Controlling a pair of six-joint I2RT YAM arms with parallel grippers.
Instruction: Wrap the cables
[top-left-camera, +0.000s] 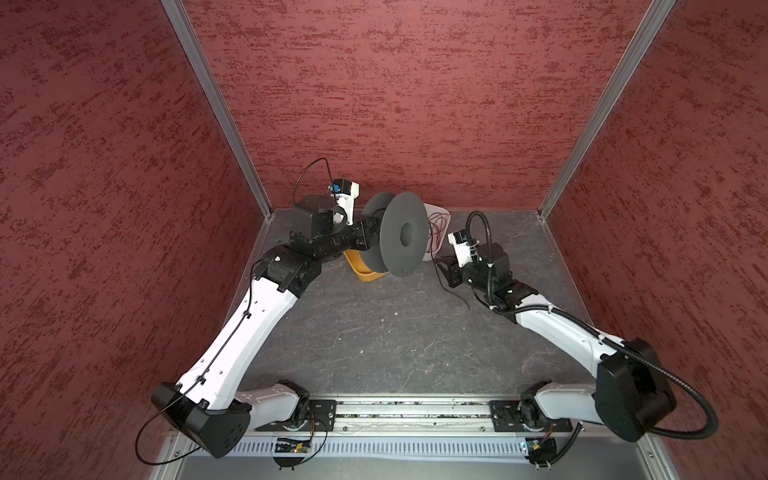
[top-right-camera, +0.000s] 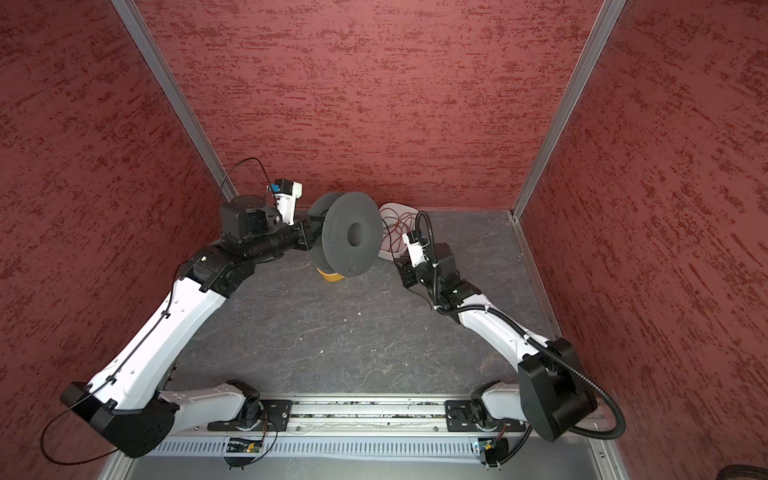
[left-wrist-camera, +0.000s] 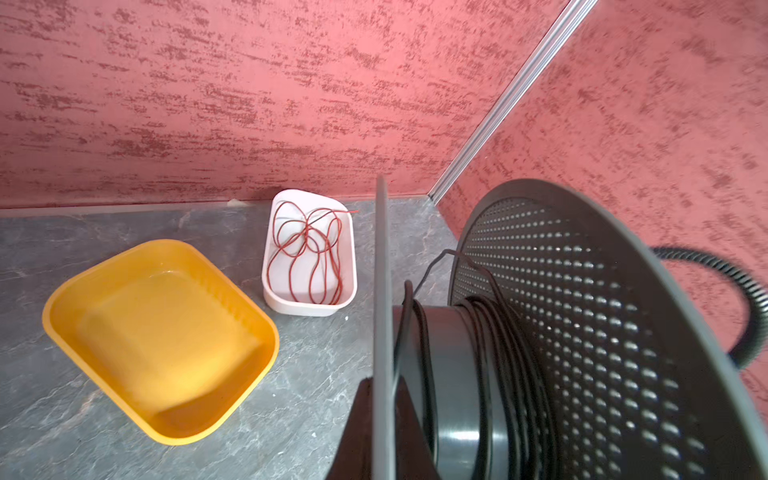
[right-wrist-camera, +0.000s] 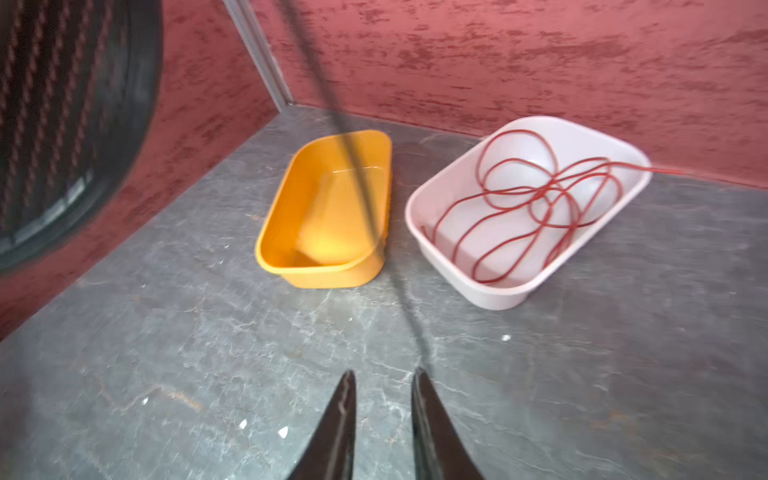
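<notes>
Both arms were bent w/ elbows out wide and forearms angling in twd the back middle. L arm (top-left-camera: 249, 328) stretched furthest back, its wrist (top-left-camera: 332, 245) roughly level and pointing to the right. L gripper (top-left-camera: 365, 237) was clamped tight on the flange of a grey reel (top-left-camera: 395, 257). R arm (top-left-camera: 557, 328) came in opposite, wrist (top-left-camera: 478, 270) tipped downward. R gripper (right-wrist-camera: 384, 372) faced left, its dark fingers (right-wrist-camera: 340, 424) a little apart.

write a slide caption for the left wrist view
Black wire wound on the grey perforated spool, with an empty yellow tray and a white tray of red wire on the table.
</notes>
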